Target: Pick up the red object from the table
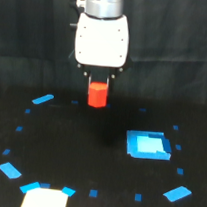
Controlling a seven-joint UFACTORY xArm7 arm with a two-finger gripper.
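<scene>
I see the block up near the middle of the frame, orange-red and short, held between the two dark fingers of the pincer. Its top edge sits up between the finger tips, so I can't see the upper face, and the picture is too soft for me to count its facets. Its lower part hangs free below the fingers. Against the black I can't find a clear shadow or a contact line under it; it looks clear of the desk, but I can't be sure how far. The pincer is closed narrow on the block, one finger on each side, and the fingers themselves are thin and blurred.

Above them is the white head, wider than the block, with a grey metal collar that is cut off by the top of the frame, so the arm is out of my sight.

The desk is black and merges with the dark curtain behind, so I can't place the exact edge between them. A bright blue square lies on the desk, below the block and toward the exterior view's right, well apart from it. Small blue tape marks are scattered around. A pale shape at the bottom is cut off, and I can't tell what it is.
</scene>
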